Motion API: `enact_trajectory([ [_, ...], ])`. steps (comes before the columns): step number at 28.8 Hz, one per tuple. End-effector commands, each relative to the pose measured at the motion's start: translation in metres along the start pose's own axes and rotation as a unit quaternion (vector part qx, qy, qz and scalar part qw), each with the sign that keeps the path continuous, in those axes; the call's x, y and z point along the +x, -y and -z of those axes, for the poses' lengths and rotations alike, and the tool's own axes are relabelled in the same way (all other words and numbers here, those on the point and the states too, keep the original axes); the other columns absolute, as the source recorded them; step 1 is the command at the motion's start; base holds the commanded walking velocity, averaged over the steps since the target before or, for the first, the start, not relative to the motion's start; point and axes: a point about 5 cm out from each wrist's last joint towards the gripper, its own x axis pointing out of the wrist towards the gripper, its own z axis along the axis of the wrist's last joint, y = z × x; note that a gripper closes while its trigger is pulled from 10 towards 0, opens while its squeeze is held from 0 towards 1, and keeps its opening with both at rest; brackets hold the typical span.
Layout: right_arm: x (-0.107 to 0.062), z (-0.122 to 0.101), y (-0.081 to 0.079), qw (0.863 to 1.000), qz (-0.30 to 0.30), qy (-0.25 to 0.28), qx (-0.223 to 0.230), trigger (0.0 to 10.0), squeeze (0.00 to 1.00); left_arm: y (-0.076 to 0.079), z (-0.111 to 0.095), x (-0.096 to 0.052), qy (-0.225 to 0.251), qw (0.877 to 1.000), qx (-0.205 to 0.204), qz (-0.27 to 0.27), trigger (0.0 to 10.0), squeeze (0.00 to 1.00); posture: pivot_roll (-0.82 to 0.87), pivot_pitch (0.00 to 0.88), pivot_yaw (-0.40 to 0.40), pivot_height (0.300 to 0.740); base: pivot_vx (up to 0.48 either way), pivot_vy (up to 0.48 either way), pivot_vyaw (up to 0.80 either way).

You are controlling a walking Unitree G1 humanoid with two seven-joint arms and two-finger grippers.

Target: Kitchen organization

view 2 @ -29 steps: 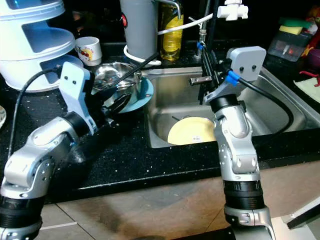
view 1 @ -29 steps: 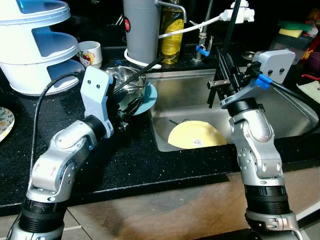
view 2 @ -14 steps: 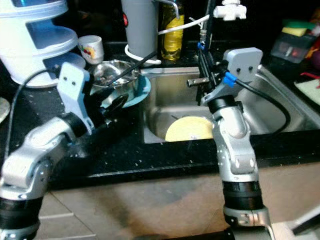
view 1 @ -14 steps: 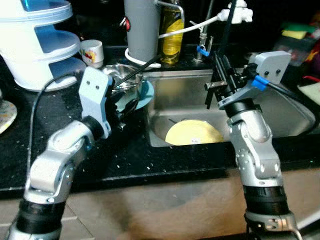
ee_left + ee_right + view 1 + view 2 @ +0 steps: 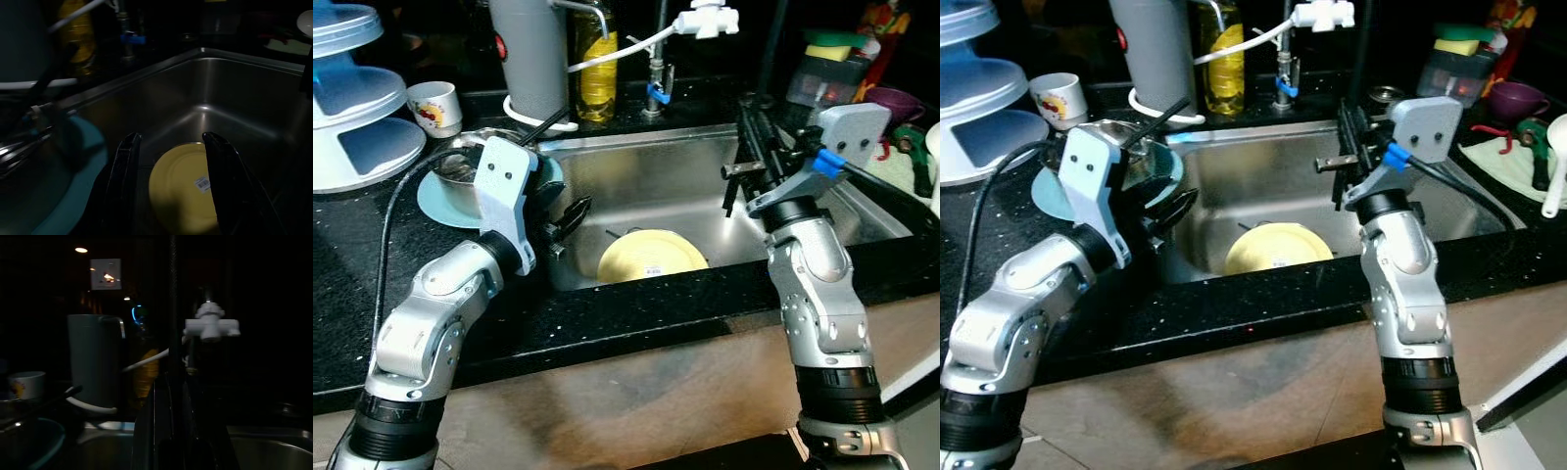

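Note:
A yellow plate (image 5: 651, 257) with a small sticker lies at the bottom of the steel sink (image 5: 695, 176). My left gripper (image 5: 578, 211) hangs over the sink's left edge, open, its fingers pointing about level out over the sink. In the left wrist view the two black fingers (image 5: 123, 181) stand apart with the yellow plate (image 5: 183, 188) beyond them, untouched. My right gripper (image 5: 745, 110) is raised above the sink's right half, pointing up toward the faucet, shut on a long, thin black stick. On the counter to the left, a light blue plate (image 5: 445, 198) carries a steel bowl (image 5: 470, 168).
Behind the sink stand a grey canister (image 5: 527, 59), a yellow bottle (image 5: 594, 64) and a white faucet head (image 5: 705, 20). A cup (image 5: 429, 106) and a white-and-blue rack (image 5: 352, 117) sit far left. A box with a sponge (image 5: 830, 69) stands at the back right.
The whole view has shifted rightward along the counter. My left gripper went from beside the blue plate to over the sink's left edge. The right gripper keeps its raised pose.

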Motion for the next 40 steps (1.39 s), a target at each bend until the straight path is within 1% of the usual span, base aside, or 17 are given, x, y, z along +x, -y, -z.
enact_trajectory([
  [1, 0.002, 0.000, -0.001, 1.000, -0.005, 0.001, -0.005, 10.0, 0.00, -0.001, 0.000, -0.003, -0.002, 1.000, 0.006, 0.003, 10.0, 0.00, 0.01, 0.229, -0.019, 0.740, 0.000, 0.000, 0.00],
  [5, 0.005, 0.001, 0.000, 1.000, -0.011, 0.003, -0.012, 10.0, 0.00, -0.004, 0.000, -0.001, -0.003, 1.000, 0.016, 0.005, 10.0, 0.00, 0.01, 0.229, -0.019, 0.740, 0.000, 0.000, 0.00],
  [7, 0.014, 0.000, 0.002, 1.000, -0.018, 0.012, -0.022, 10.0, 0.00, -0.005, -0.003, 0.000, 0.009, 1.000, 0.025, 0.018, 10.0, 0.00, 0.01, 0.233, -0.018, 0.740, 0.000, 0.000, 0.00],
  [8, 0.025, 0.001, 0.004, 0.999, -0.026, 0.019, -0.037, 10.0, 0.00, -0.002, -0.008, 0.002, 0.021, 0.999, 0.021, 0.043, 10.0, 0.00, 0.02, 0.238, -0.017, 0.740, 0.000, 0.000, 0.00],
  [9, 0.029, 0.003, 0.006, 0.999, -0.028, 0.019, -0.041, 10.0, 0.00, -0.001, -0.010, 0.003, 0.024, 0.998, 0.020, 0.053, 10.0, 0.00, 0.02, 0.238, -0.017, 0.740, 0.000, 0.000, 0.00],
  [16, 0.052, 0.025, 0.020, 0.997, -0.028, -0.015, -0.065, 10.0, 0.00, 0.009, -0.016, 0.013, 0.026, 0.990, 0.025, 0.137, 10.0, 0.00, 0.03, 0.256, -0.019, 0.740, 0.000, 0.000, 0.00],
  [19, 0.055, 0.030, 0.019, 0.996, -0.041, -0.028, -0.074, 10.0, 0.00, 0.011, -0.017, 0.016, 0.024, 0.989, 0.028, 0.145, 10.0, 0.00, 0.03, 0.260, -0.019, 0.740, 0.000, 0.000, 0.00],
  [21, 0.054, 0.045, 0.012, 0.990, -0.080, -0.072, -0.089, 10.0, 0.00, 0.013, -0.016, 0.018, 0.016, 0.987, 0.032, 0.157, 10.0, 0.00, 0.04, 0.272, -0.017, 0.740, 0.000, 0.000, 0.00],
  [22, 0.050, 0.059, 0.007, 0.983, -0.111, -0.113, -0.096, 10.0, 0.00, 0.014, -0.016, 0.019, 0.013, 0.986, 0.035, 0.162, 10.0, 0.00, 0.05, 0.278, -0.011, 0.740, 0.000, 0.000, 0.00],
  [23, 0.050, 0.059, 0.007, 0.983, -0.111, -0.113, -0.096, 10.0, 0.00, 0.014, -0.016, 0.019, 0.013, 0.986, 0.035, 0.162, 10.0, 0.00, 0.05, 0.278, -0.011, 0.740, 0.000, 0.000, 0.00],
  [25, 0.042, 0.079, -0.002, 0.965, -0.159, -0.170, -0.121, 10.0, 0.00, 0.015, -0.014, 0.019, 0.004, 0.984, 0.038, 0.176, 10.0, 0.00, 0.05, 0.289, 0.000, 0.740, 0.000, 0.000, 0.00],
  [28, 0.034, 0.093, -0.009, 0.944, -0.206, -0.211, -0.148, 10.0, 0.00, 0.017, -0.010, 0.018, -0.010, 0.981, 0.042, 0.188, 10.0, 0.00, 0.05, 0.293, 0.006, 0.740, 0.000, 0.000, 0.00],
  [30, 0.033, 0.096, -0.010, 0.940, -0.214, -0.219, -0.150, 10.0, 0.00, 0.017, -0.009, 0.017, -0.014, 0.981, 0.043, 0.189, 10.0, 0.00, 0.05, 0.293, 0.006, 0.740, 0.000, 0.000, 0.00],
  [33, 0.029, 0.101, -0.016, 0.921, -0.254, -0.231, -0.184, 10.0, 0.00, 0.016, -0.006, 0.016, -0.023, 0.980, 0.048, 0.194, 10.0, 0.00, 0.05, 0.299, 0.006, 0.740, 0.000, 0.000, 0.00],
  [34, 0.029, 0.101, -0.016, 0.921, -0.254, -0.231, -0.184, 10.0, 0.00, 0.016, -0.006, 0.016, -0.023, 0.980, 0.048, 0.194, 10.0, 0.00, 0.05, 0.299, 0.006, 0.740, 0.000, 0.000, 0.00],
  [37, 0.022, 0.110, -0.023, 0.888, -0.306, -0.252, -0.232, 10.0, 0.00, 0.018, -0.003, 0.016, -0.033, 0.978, 0.050, 0.200, 10.0, 0.00, 0.06, 0.300, 0.003, 0.740, 0.000, 0.000, 0.00],
  [40, 0.020, 0.112, -0.024, 0.880, -0.315, -0.259, -0.241, 10.0, 0.00, 0.018, -0.003, 0.015, -0.037, 0.977, 0.051, 0.202, 10.0, 0.00, 0.06, 0.300, 0.003, 0.740, 0.000, 0.000, 0.00],
])
